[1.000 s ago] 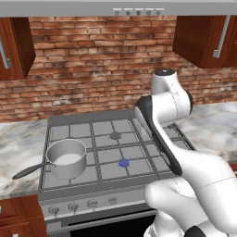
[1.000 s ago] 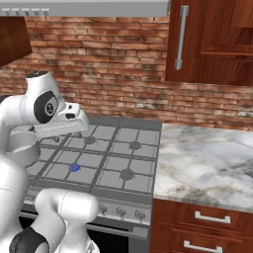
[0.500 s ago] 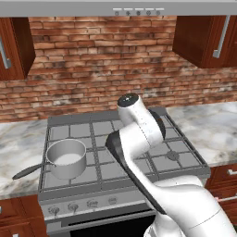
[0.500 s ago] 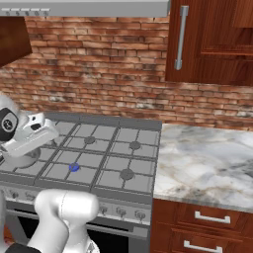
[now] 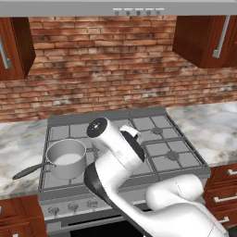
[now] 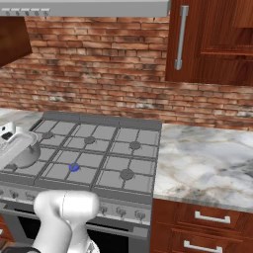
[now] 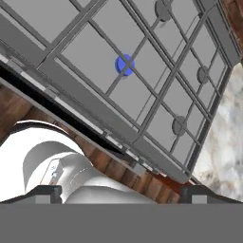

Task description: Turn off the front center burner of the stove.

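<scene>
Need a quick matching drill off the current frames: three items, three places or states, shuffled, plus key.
Items:
1. front center burner
2. saucepan
3. countertop

Descriptions:
A. marble, right of the stove
B. glows blue
C. sits on the front left grate, dark handle pointing left

Pairs: 1-B, 2-C, 3-A

The stove [image 6: 94, 148] is rendered in flat grey steel, its grates drawn as a darker grey grid. A small blue glow is shown on the front center burner [image 6: 74, 167]. The saucepan [image 5: 67, 159] is silver-grey with a dark handle. The counter [image 6: 207, 163] is veined in grey and white marble. Red-brown brick [image 6: 99, 69] is patterned with pale mortar, and the cabinets [image 6: 212, 39] are coloured deep reddish wood.
</scene>
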